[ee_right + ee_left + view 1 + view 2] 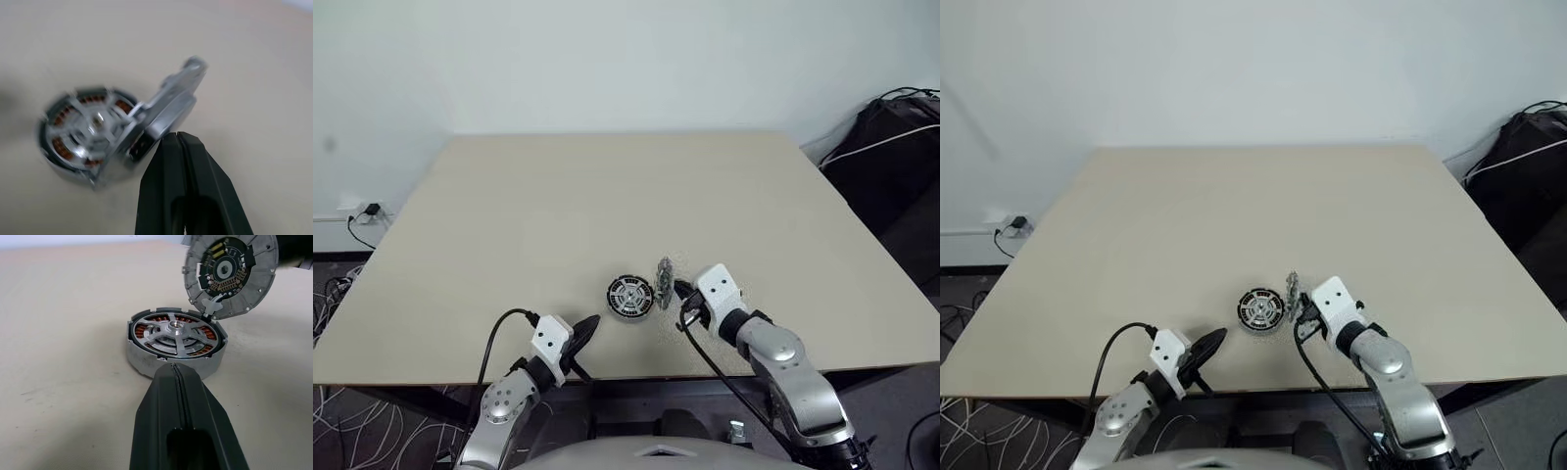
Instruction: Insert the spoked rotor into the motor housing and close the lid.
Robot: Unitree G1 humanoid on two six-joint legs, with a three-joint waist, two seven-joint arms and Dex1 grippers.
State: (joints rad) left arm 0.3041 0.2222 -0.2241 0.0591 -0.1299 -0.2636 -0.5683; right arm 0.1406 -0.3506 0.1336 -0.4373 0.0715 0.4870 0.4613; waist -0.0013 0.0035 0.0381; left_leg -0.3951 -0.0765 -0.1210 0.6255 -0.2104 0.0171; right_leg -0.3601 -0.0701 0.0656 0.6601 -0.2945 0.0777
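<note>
The motor housing (629,296) lies near the table's front edge, copper windings showing under the spoked rotor (178,330), which sits flat inside it. At the housing's right side the lid (664,277) stands nearly upright on its edge, its inner face with a circuit board (227,274) turned toward the housing. My right gripper (678,292) is shut on a thin part of the lid's back (171,103) and holds the lid upright. My left gripper (594,322) is shut and empty, just short of the housing's near left side.
The beige table (607,186) stretches away behind the housing. A dark bag with cables (901,127) stands off the table's back right corner. A wall socket with a plug (367,211) is on the left, beyond the table.
</note>
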